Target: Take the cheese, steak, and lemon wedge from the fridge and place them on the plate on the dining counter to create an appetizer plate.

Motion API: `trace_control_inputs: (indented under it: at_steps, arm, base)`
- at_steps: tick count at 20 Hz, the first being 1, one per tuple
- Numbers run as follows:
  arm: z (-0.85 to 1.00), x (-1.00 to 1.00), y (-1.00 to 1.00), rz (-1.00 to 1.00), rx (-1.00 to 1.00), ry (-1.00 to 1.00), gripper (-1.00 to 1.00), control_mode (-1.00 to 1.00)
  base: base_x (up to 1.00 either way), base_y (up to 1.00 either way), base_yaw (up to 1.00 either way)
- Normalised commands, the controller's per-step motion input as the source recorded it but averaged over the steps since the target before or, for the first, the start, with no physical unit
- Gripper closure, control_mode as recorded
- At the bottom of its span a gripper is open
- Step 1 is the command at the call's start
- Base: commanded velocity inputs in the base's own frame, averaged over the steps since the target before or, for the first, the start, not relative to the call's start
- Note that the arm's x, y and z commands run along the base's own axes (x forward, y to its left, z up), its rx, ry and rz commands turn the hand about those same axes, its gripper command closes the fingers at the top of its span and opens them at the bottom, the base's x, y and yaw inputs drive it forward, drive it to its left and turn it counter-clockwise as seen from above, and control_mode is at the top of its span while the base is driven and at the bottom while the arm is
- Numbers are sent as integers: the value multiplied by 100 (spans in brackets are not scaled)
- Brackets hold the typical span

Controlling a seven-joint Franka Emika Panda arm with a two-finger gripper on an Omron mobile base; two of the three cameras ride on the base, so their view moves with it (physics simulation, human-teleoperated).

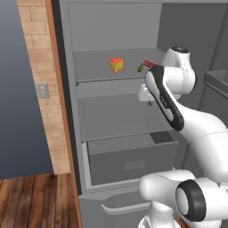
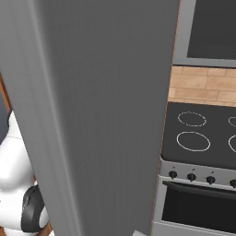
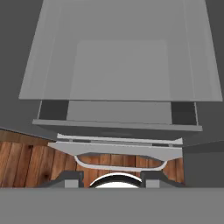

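The fridge (image 1: 75,111) stands open in the left base view. On its upper shelf sits the cheese (image 1: 116,65), an orange wedge with a red top edge. To its right lies the small green lemon wedge (image 1: 140,68), and the red steak (image 1: 147,64) shows just behind it, partly hidden by my arm. My gripper (image 1: 144,94) hangs below that shelf, in front of the middle shelf (image 3: 118,65) and facing down. In the hand view my gripper (image 3: 111,180) is open, its fingertips wide apart with nothing between them. The plate and the dining counter are out of view.
Below the middle shelf a grey drawer (image 1: 131,160) sits inside the fridge, with a wooden floor (image 1: 35,200) outside. A brick wall with a switch plate (image 1: 42,90) is to the left. In the right base view a grey fridge panel (image 2: 101,115) stands close, with a stove (image 2: 203,138) beside it.
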Motion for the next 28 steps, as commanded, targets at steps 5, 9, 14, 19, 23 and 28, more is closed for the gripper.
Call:
trace_control_inputs:
  at_steps: [5, 9, 14, 19, 23, 28]
  arm:
    - [3, 0, 16, 0, 0, -5, -100, -100]
    - [45, 0, 18, 0, 0, -28, -100, -100]
    - [68, 0, 1, 0, 2, -25, -100, -100]
    - [42, 0, 0, 0, 0, -17, -100, -100]
    - [25, 16, 0, 0, 0, -7, -100, -100]
    - [3, 41, 0, -3, 0, -4, -100, -100]
  base:
    - [0, 0, 0]
    - [0, 0, 0]
    - [0, 0, 0]
    - [0, 0, 0]
    - [0, 0, 0]
    - [0, 0, 0]
